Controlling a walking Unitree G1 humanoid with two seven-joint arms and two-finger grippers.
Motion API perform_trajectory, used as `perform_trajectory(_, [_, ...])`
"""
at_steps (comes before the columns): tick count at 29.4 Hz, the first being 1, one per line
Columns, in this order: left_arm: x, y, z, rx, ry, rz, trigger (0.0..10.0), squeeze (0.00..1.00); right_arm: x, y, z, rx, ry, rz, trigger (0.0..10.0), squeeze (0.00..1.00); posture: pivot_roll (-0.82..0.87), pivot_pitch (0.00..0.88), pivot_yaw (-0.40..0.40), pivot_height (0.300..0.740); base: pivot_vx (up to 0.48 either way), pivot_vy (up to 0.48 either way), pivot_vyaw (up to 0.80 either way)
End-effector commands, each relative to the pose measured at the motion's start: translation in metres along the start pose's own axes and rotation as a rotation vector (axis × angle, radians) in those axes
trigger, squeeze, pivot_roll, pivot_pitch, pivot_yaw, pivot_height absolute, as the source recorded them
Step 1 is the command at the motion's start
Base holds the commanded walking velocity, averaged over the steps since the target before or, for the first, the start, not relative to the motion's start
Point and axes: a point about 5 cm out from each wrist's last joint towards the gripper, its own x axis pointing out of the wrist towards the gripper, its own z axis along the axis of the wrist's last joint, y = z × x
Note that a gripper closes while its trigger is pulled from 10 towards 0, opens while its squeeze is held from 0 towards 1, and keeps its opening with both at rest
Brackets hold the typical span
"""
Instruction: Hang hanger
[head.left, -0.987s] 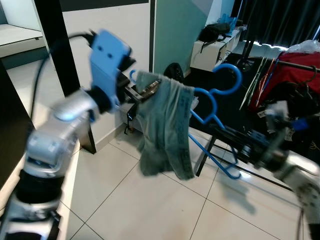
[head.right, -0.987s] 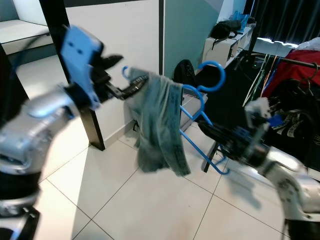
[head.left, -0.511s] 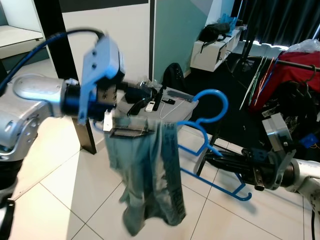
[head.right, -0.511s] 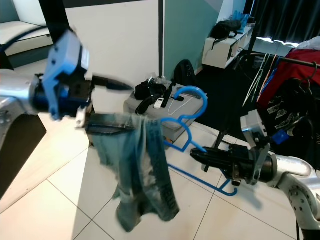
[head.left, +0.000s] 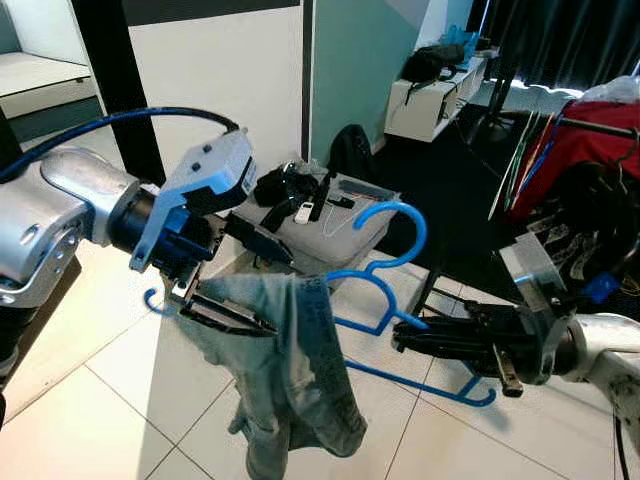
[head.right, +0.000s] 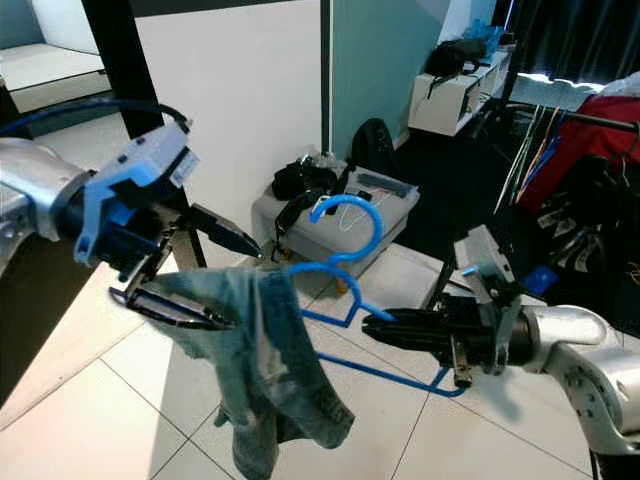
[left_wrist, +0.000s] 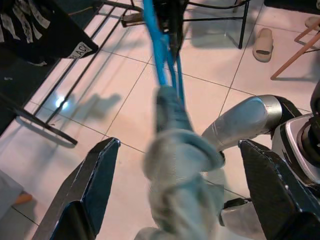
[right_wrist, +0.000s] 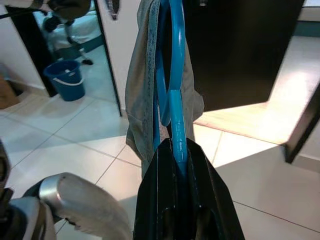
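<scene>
The right gripper (head.right: 375, 326) has its fingers (right_wrist: 172, 200) clamped on the near shoulder of the blue hanger (head.left: 385, 275), which juts out ahead of them with its hook up. The left gripper (head.left: 235, 275) has its fingers (left_wrist: 85, 195) spread wide, one above and one below the grey jeans (head.left: 295, 380) that drape over the hanger's far shoulder; they close on nothing.

Judging by this, the garment is on the hanger, though bunched to one end, so the loading looks nearly done. The hanging itself is not yet begun: the hook is free in the air, and the clothes rail (head.left: 590, 125) stands well apart beyond the right arm.
</scene>
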Motion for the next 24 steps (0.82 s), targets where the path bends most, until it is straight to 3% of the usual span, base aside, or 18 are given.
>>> perform_trajectory(1, [0.003, 0.002, 0.001, -0.005, 0.004, -0.007, 8.9, 0.00, 0.002, 0.002, 0.006, -0.042, 0.014, 0.021, 10.0, 0.00, 0.00, 0.000, 0.009, 0.740, 0.000, 0.000, 0.00])
perform_trajectory(2, [0.004, 0.002, 0.000, -0.011, 0.001, -0.012, 8.2, 0.00, 0.003, 0.003, 0.007, -0.044, 0.011, 0.023, 10.0, 0.00, 0.00, 0.000, 0.010, 0.740, 0.000, 0.000, 0.00])
perform_trajectory(5, [0.006, 0.001, -0.001, -0.015, 0.000, -0.016, 8.4, 0.00, 0.003, 0.003, 0.007, -0.044, 0.009, 0.025, 10.0, 0.00, 0.00, 0.000, 0.010, 0.740, 0.000, 0.000, 0.00])
perform_trajectory(6, [0.009, 0.000, -0.003, -0.033, -0.005, -0.019, 0.9, 0.00, 0.005, 0.004, 0.009, -0.051, 0.005, 0.032, 10.0, 0.00, 0.00, 0.000, 0.010, 0.740, 0.000, 0.000, 0.00])
perform_trajectory(8, [0.010, 0.001, -0.004, -0.040, -0.007, -0.018, 0.9, 0.00, 0.005, 0.004, 0.009, -0.054, 0.004, 0.034, 10.0, 0.00, 0.00, 0.000, 0.010, 0.740, 0.000, 0.000, 0.00])
perform_trajectory(9, [0.010, 0.000, -0.005, -0.043, -0.003, -0.029, 0.0, 0.00, 0.006, 0.004, 0.009, -0.057, 0.006, 0.037, 10.0, 0.00, 0.00, 0.000, 0.010, 0.740, 0.000, 0.000, 0.00])
perform_trajectory(24, [0.019, -0.010, -0.011, -0.084, -0.018, -0.104, 0.0, 0.00, 0.009, 0.003, 0.014, -0.081, 0.005, 0.043, 10.0, 0.00, -0.01, 0.000, 0.008, 0.740, 0.000, 0.000, 0.00])
